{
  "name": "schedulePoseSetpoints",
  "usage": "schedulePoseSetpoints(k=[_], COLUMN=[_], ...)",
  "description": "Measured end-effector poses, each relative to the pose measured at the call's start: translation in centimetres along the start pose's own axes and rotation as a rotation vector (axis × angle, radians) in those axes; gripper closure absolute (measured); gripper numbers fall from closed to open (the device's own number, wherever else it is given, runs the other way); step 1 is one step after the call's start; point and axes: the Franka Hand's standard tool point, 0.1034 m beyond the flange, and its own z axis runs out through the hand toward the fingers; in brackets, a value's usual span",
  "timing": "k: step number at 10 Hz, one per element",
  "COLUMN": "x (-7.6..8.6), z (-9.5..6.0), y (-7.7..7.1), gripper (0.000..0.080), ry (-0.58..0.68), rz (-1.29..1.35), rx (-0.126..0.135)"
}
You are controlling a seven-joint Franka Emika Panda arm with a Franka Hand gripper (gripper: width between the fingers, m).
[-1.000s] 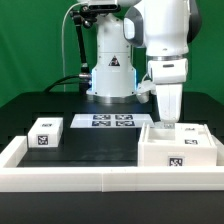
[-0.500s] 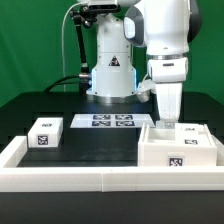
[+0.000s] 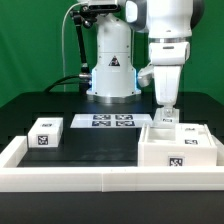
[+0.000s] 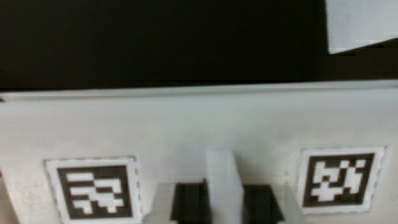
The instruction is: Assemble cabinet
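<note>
One black tabletop (image 3: 30,105) carries everything, edged by a low white rail (image 3: 90,178); the arm (image 3: 165,30) stands over the exterior view's right; the cabinet (image 3: 178,150) sits on that side just behind the rail, tags showing; the marker board (image 3: 110,121) lies mid-table; a small tagged white block (image 3: 45,132) rests well apart at the left; the hand (image 3: 166,110) hangs at the cabinet's top, fingers (image 4: 191,203) narrowly parted either side of a white ridge; they grip it.

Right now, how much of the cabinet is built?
Done: I cannot tell what is fitted in the cabinet. In hand: the gripper hangs over its back edge, gripping a white piece. Left: one block lies loose on the exterior view's left, not yet in.
</note>
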Motion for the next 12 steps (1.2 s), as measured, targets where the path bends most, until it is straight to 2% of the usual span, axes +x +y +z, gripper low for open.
schedulePoseSetpoints(k=[3,7,12], x=[-0.9,-1.3,-1.1], z=[-0.7,-0.7,-0.4], y=[1.3,2.9,3.9], gripper=[0.0729,0.0729,0.0729], ry=[0.002,0.008,0.015], rz=[-0.022,-0.016,-0.007], rx=[-0.018,-0.019,-0.018])
